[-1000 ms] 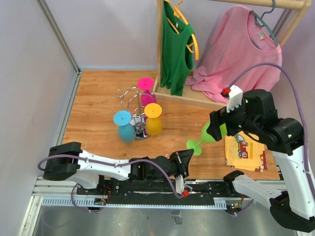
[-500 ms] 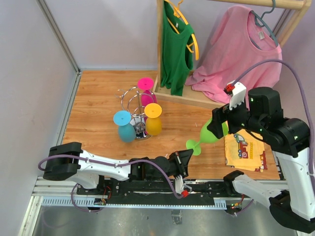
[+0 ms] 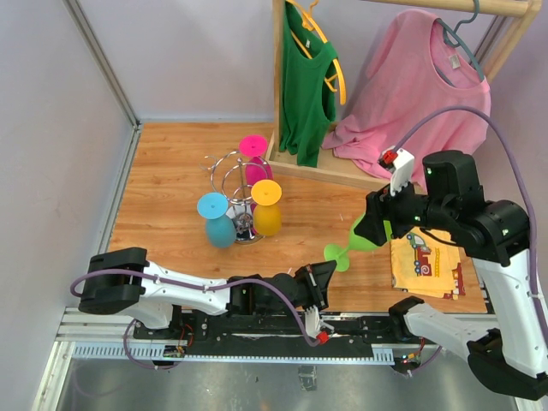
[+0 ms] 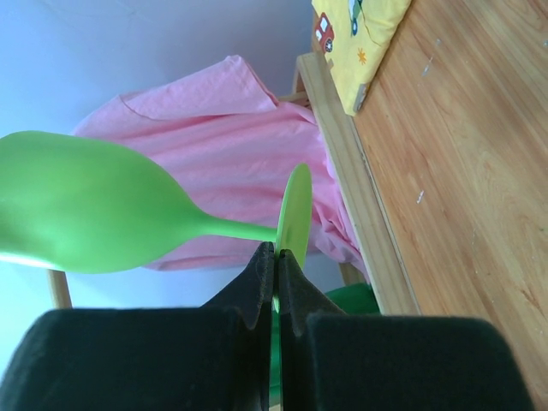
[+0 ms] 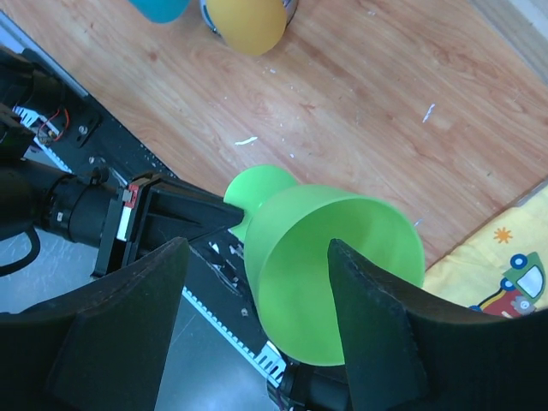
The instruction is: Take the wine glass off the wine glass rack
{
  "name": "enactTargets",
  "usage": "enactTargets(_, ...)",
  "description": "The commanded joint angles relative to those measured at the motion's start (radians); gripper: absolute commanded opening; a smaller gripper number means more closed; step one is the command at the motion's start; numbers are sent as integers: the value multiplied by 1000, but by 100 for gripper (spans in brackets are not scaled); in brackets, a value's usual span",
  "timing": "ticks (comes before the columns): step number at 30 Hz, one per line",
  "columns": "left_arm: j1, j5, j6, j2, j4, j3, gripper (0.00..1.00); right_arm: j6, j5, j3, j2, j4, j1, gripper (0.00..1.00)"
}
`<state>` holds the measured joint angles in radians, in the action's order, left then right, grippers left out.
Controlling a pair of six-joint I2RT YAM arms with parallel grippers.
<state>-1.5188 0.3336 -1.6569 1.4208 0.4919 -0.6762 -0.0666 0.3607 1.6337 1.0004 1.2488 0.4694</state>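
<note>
**Green glass off the rack, pinched by its foot**

There are four glasses in all, and one is off the rack. That is the green glass (image 3: pixel 364 238), a single piece of bright, opaque green with a rounded bowl, a short thin stem and a flat round foot (image 4: pixel 295 214). It lies tilted above the near right part of the wooden surface (image 3: pixel 171 188), with the bowl up and to the right and the foot down and to the left. It is well apart from the wire rack (image 3: pixel 244 227).

The left hand (image 4: pixel 274 250) reaches in from the near side. Its fingers are pressed almost together on the edge of the foot, and a thin green strip shows in the slit between them. The right hand (image 5: pixel 257 247) is spread wide around the bowl, whose mouth faces the wrist camera. One finger stands clear of the bowl, and the other overlaps it in that view.

Three glasses hang upside down on the wire rack, left of the green one:
- a pink glass (image 3: pixel 253 147) on the far side
- a yellow glass (image 3: pixel 267 219) on the near right
- a blue glass (image 3: pixel 220 229) on the near left

One yellow cloth (image 3: pixel 428 257) with cartoon prints lies flat just right of the green glass. At the far edge stands one wooden clothes rack (image 3: pixel 278 77) carrying two garments, a green top (image 3: pixel 301 94) and a pink shirt (image 3: pixel 419 94).
</note>
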Motion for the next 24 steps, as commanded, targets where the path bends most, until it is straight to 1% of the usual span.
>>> enactTargets(1,-4,13,-19,15,63,-20,0,-4,49,-32,-17,37,-19,66)
enactTargets(4,-3,16,-25,21,74,-23,0,-3,52,-66,-20,41,-13,61)
enactTargets(6,-2,19,-31,23,79,-25,0,-1,53,-90,-23,40,-11,55)
enactTargets(7,-2,19,-33,23,85,-25,0,1,55,-99,-23,40,-11,49)
enactTargets(11,-3,22,-43,24,96,-26,0,5,66,-124,-23,40,-10,17)
enactTargets(12,-3,24,-47,23,100,-26,0,7,64,-128,-22,41,-9,7)
enactTargets(13,-3,25,-49,23,104,-26,0,7,56,-126,-22,42,-9,2)
enactTargets(16,-3,31,-58,20,115,-25,1,-1,-5,-79,-30,41,-11,1)
enactTargets(17,-3,37,-59,20,118,-26,9,-4,-39,-47,-31,42,-10,1)
enactTargets(19,-3,50,-58,15,119,-30,45,-6,-108,36,-21,52,-11,1)
enactTargets(20,-3,53,-55,9,119,-30,59,-4,-150,83,-8,61,-11,1)
enactTargets(21,-2,53,-54,1,117,-30,77,-1,-194,128,5,69,-11,1)
enactTargets(22,-3,53,-52,-7,117,-31,85,2,-238,163,23,72,-11,1)
enactTargets(24,-2,61,-45,-20,115,-38,92,9,-323,212,47,58,-11,1)
